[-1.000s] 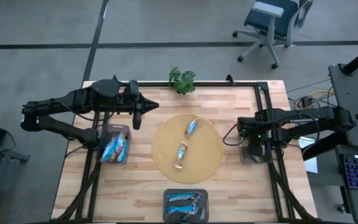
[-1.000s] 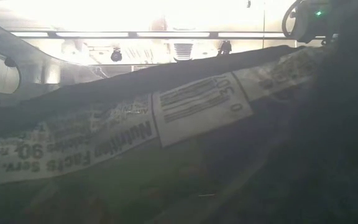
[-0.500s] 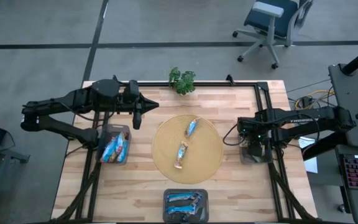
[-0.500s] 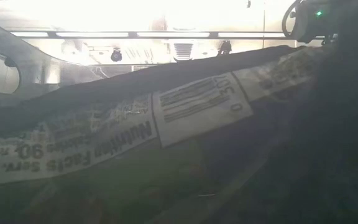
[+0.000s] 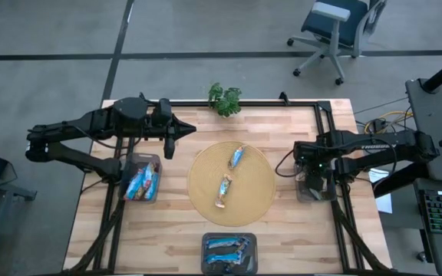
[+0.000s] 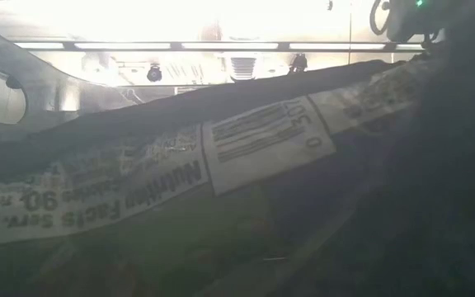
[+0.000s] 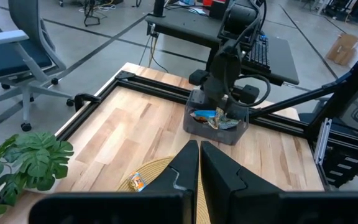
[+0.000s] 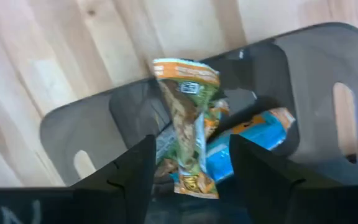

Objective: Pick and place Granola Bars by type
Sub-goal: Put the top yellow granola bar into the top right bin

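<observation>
At the high view's right tabletop edge, the right end effector hangs spread above a grey bin; a green-orange granola bar lies released between its fingers. The left end effector is clenched empty, upper left.

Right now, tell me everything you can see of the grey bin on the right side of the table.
The grey bin is a small rectangular tub of dull dark plastic with rounded corners and slotted handle holes in its walls. It sits upright on the wooden table near the right edge, beside the black frame rail. Inside lie several wrapped bars, among them a green and orange one and a blue one. The right gripper hangs over it, open, straddling the green bar.
</observation>
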Controlling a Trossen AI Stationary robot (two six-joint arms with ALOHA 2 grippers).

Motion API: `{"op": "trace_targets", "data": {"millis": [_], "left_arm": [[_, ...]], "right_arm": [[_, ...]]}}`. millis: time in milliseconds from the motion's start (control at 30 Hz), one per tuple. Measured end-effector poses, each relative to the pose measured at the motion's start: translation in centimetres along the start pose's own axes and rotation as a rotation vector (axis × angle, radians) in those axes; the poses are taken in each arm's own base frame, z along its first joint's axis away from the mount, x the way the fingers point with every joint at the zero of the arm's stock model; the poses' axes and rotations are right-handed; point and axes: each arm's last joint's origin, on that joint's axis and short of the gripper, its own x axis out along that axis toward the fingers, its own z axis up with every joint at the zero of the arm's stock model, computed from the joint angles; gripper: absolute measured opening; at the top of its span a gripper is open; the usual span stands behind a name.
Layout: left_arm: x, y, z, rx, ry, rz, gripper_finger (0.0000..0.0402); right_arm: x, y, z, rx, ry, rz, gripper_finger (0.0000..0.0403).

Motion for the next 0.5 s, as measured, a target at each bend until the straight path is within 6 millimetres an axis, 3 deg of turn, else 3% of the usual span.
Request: {"op": "trace_targets", "data": {"millis": [500], "left_arm": [[0.00,0.02,0.01,0.003,0.000,0.001,0.0000]], "right_arm": [[-0.02,0.12,-0.08,0.014,0.016,0.043,0.0131]]}}
